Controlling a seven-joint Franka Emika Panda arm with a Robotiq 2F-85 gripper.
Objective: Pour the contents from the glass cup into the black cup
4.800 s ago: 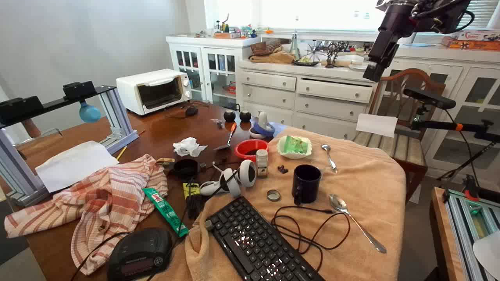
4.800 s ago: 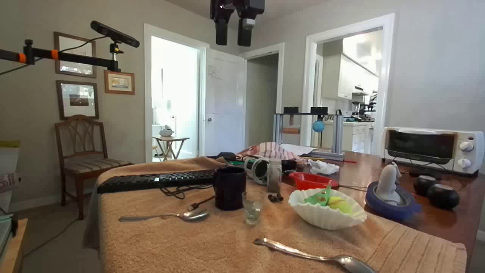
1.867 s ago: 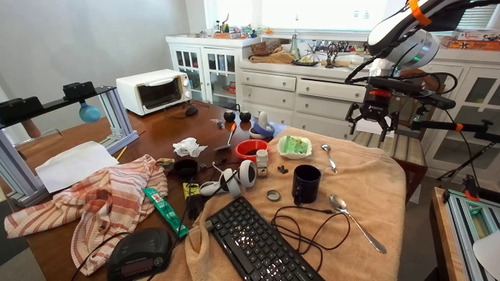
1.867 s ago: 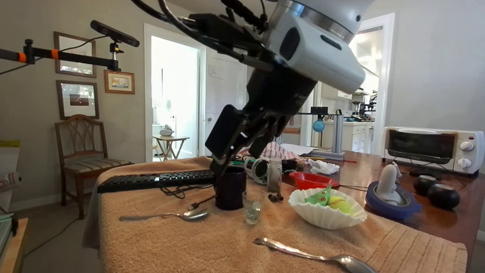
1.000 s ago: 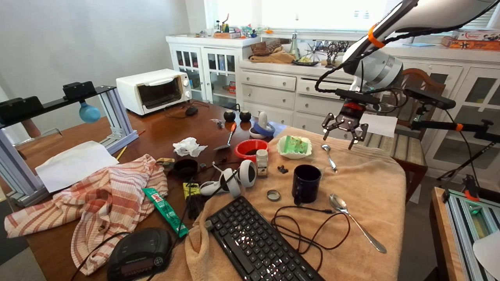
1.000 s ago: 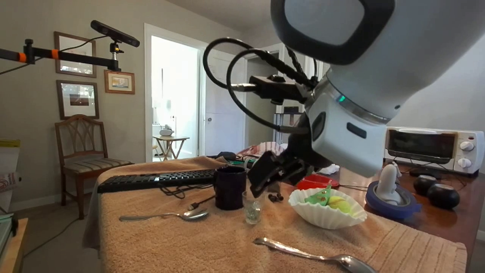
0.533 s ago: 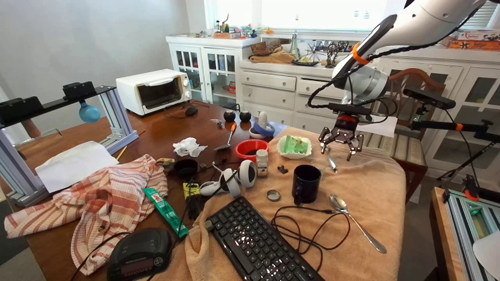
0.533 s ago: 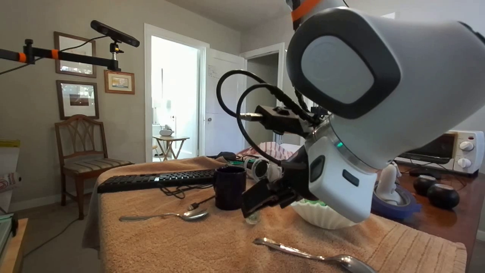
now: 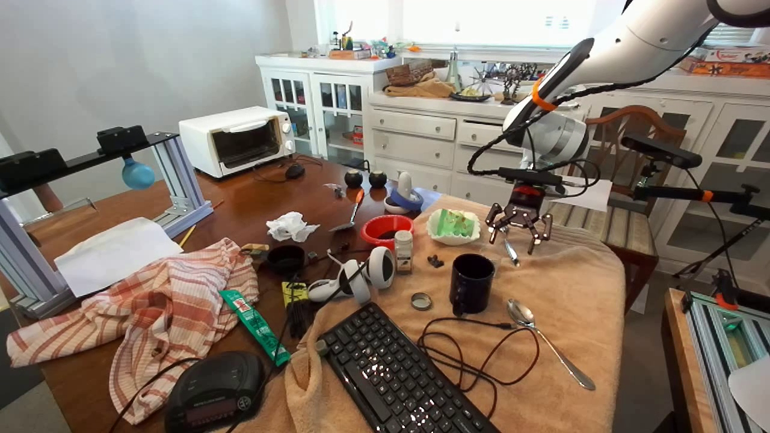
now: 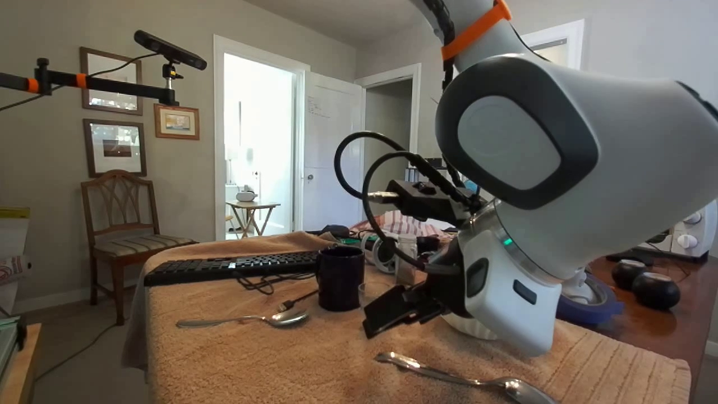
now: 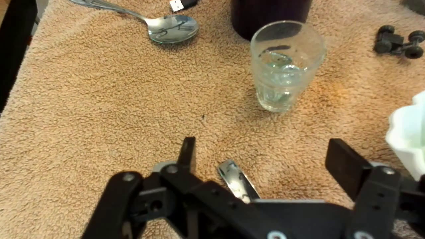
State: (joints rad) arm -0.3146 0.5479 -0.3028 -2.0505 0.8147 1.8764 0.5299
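Wrist view: "Where does the glass (image 11: 285,69) stand?"
"Upright on the tan towel (image 11: 126,99), just beside the black mug (image 11: 265,11)."
"And the gripper (image 11: 262,144)?"
"It hangs above the towel, jaws spread wide."

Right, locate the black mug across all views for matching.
In an exterior view: black mug right of centre, spoon at its lower right.
In an exterior view: black mug near the middle, spoon at its lower left.
Wrist view: black mug cut by the top edge, spoon to its left.
Shared landmark: that spoon.
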